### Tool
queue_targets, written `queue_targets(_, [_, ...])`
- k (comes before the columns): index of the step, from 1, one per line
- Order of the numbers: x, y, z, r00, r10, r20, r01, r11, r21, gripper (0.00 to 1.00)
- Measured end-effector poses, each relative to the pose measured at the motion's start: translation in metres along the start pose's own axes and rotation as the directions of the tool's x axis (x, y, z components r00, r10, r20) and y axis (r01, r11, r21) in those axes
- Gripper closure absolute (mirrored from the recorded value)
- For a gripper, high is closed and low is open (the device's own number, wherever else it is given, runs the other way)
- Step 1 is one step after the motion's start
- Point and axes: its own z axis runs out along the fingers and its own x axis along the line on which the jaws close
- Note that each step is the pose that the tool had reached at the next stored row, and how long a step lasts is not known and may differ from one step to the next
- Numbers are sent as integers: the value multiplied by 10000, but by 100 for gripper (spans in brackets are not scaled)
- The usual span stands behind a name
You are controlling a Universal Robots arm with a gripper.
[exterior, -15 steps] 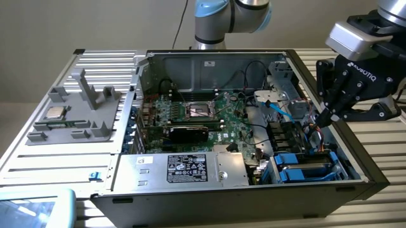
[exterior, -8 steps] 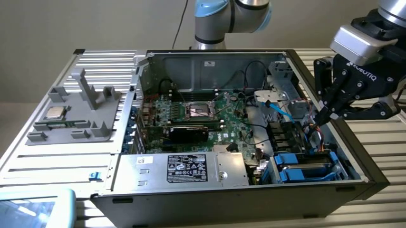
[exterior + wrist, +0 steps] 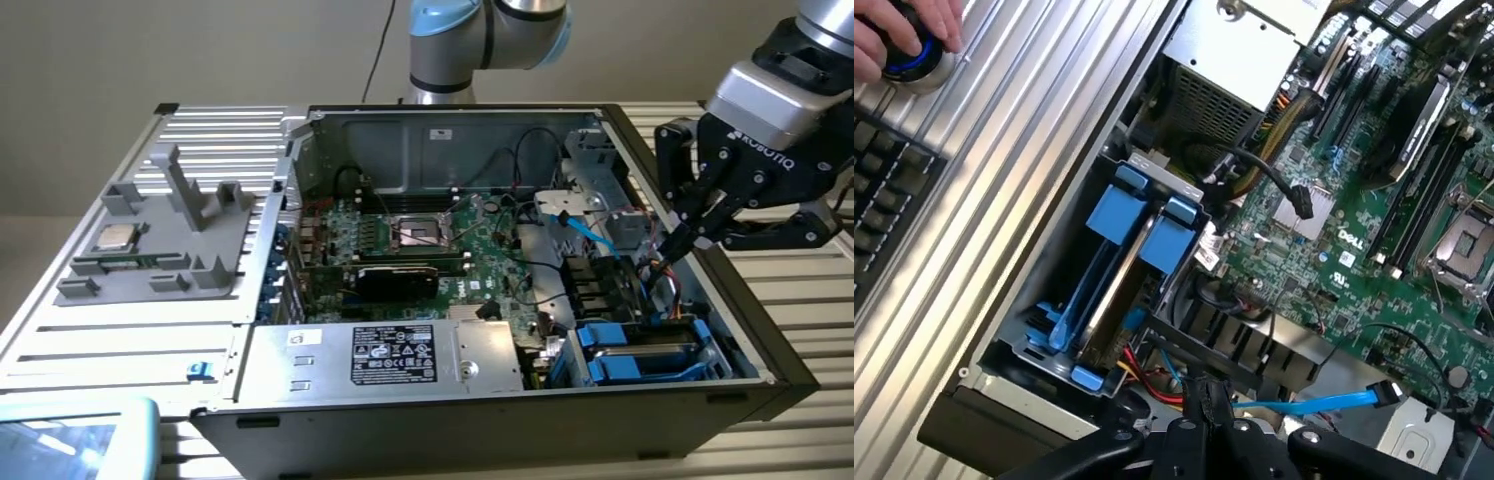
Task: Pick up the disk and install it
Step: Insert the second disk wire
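Ribbed metal counter under everything, plain beige wall behind, and we've got an open tower PC case lying on its side so the guts face up, which makes sense since that's the only way an arm reaches in from above.

Starting at the exterior view's left: a grey fixture sits on the ribbed counter with a small silver CPU chip parked in it, out of the way. Moving along, the motherboard fills the middle of the case with its empty CPU socket, and the silver power supply box with a black label sits along the near wall.

Further right is the drive bay corner. The disk in its bright blue bracket looks to us like it's already seated in the bay, standing on edge between the blue rails. In the wrist view it's the same story, the disk slotted down in the cage with the blue tabs on top. A blue SATA cable lies loose nearby, not plugged into the drive as far as we can tell.

Far right, the gripper hangs just above the case's right wall, near the bay but not touching the disk. Its jaws are pinched together with nothing between them, seen from the wrist too.

Also, a person's hand rests on a blue-lit knob beside a keyboard.
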Motion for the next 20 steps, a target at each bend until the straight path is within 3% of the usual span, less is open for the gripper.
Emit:
queue_targets(5, [1,1,1,9967,-817,29,817,9967,1,89])
queue_targets(11, [0,1,2,9859,-1670,93,1670,9859,51,89])
queue_targets(15, [1,0,7,9761,-2163,214,2161,9763,111,89])
queue_targets(20, [2,0,14,9611,-2726,456,2715,9620,289,89])
